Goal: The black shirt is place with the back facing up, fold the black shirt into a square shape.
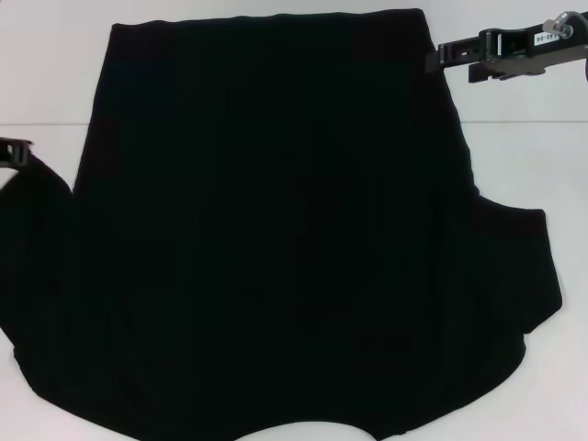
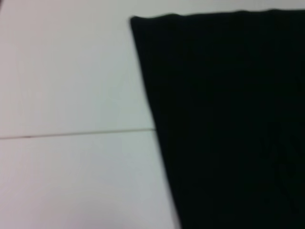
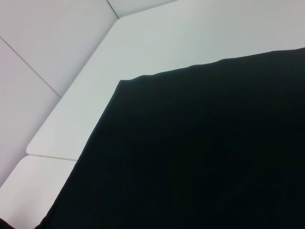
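The black shirt [image 1: 294, 239] lies spread flat on the white table [image 1: 46, 73], plain side up, straight hem at the far end, sleeves spread at the near left and right. No print shows. My right gripper [image 1: 443, 53] hovers at the far right corner of the hem, pointing toward it. My left gripper [image 1: 14, 152] shows only as a tip at the left edge, beside the left sleeve. One hem corner of the black shirt [image 2: 228, 119] fills the left wrist view. The same corner of the black shirt [image 3: 200, 157] fills the right wrist view.
A seam [image 2: 71, 133] runs across the white table to the left of the shirt. The rounded table edge [image 3: 38, 152] and a pale wall or floor show beyond the far left corner. Bare table lies along both sides of the shirt.
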`<act>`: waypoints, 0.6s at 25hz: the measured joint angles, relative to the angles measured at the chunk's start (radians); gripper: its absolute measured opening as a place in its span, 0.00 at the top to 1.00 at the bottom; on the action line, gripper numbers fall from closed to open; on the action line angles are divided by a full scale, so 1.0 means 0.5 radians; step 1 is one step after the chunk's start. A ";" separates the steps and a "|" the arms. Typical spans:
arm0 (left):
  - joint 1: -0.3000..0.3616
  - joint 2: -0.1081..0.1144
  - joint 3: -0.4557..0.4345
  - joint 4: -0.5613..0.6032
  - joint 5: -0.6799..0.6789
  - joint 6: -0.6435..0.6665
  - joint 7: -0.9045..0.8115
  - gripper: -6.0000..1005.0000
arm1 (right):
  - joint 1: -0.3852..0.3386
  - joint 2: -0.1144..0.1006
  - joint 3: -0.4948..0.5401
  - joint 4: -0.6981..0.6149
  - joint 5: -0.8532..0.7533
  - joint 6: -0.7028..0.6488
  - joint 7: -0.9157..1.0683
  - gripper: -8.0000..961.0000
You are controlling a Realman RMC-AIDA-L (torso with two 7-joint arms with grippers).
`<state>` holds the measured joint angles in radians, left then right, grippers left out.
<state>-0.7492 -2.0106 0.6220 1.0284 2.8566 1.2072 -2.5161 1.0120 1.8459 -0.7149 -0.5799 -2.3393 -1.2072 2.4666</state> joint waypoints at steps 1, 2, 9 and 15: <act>0.002 -0.005 0.035 0.000 0.000 0.005 -0.025 0.97 | 0.000 0.000 0.002 0.000 0.000 -0.002 0.000 0.05; 0.005 -0.014 0.088 0.000 0.000 0.015 -0.064 0.97 | 0.000 0.000 0.002 0.000 0.000 -0.002 0.000 0.05; -0.006 -0.035 0.224 -0.006 0.001 0.135 -0.236 0.97 | -0.002 -0.006 0.003 0.000 0.000 0.001 0.000 0.05; -0.029 -0.055 0.389 0.005 0.003 0.270 -0.385 0.97 | -0.003 -0.007 0.003 -0.003 0.000 0.003 -0.002 0.05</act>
<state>-0.7637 -2.0382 0.8165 1.0309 2.8582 1.3422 -2.7086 1.0106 1.8423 -0.7132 -0.5812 -2.3393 -1.2057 2.4656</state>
